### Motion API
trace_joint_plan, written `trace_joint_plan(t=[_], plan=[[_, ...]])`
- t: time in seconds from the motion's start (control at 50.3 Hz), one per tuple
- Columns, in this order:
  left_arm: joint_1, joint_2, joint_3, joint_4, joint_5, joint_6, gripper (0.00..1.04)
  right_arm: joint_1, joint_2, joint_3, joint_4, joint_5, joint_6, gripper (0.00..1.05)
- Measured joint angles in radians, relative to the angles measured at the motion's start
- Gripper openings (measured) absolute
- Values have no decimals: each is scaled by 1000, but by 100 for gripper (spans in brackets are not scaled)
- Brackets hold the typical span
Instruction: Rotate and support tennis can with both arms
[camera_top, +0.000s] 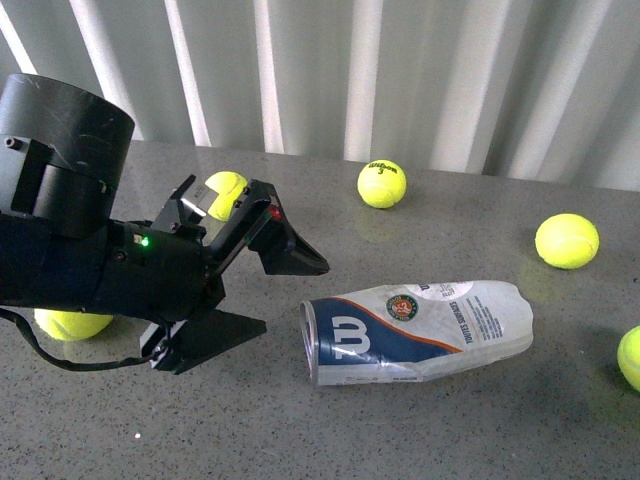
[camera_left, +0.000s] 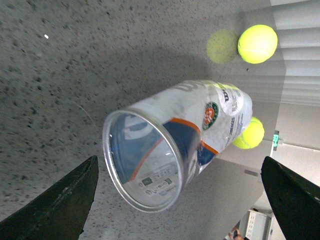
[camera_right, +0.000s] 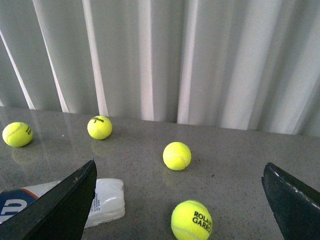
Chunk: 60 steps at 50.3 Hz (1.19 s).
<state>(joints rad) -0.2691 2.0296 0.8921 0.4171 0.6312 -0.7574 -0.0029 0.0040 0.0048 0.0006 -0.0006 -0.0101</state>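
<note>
The tennis can (camera_top: 415, 330) lies on its side on the grey table, silver-rimmed mouth to the left and crumpled clear end to the right. My left gripper (camera_top: 262, 295) hovers just left of the mouth, open, one finger above and one below, touching nothing. Seen from the left wrist, the can (camera_left: 175, 150) shows its empty mouth head-on, beyond the spread fingers (camera_left: 60, 205). My right gripper (camera_right: 179, 163) is open and holds nothing; the can's clear end (camera_right: 107, 200) lies beside one finger (camera_right: 65, 210). The right arm is out of the front view.
Loose tennis balls lie around: one (camera_top: 382, 183) at the back, one (camera_top: 567, 240) at the right, one (camera_top: 632, 355) at the right edge, one (camera_top: 225, 190) behind the left gripper and one (camera_top: 70, 322) under the left arm. White curtains close off the table's back.
</note>
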Motion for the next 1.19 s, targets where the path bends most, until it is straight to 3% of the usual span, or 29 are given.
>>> trace_joint_plan(t=[0.597,1.034,1.193], plan=[[-131,31,-40,154,-37,-167,98,0,0,0,0,0,0,98],[-154,31,-54,171,-80,-192,33,0,0,0,0,0,0,98],[-156,30,-55,173,-81,-199,5,0,0,0,0,0,0,98]])
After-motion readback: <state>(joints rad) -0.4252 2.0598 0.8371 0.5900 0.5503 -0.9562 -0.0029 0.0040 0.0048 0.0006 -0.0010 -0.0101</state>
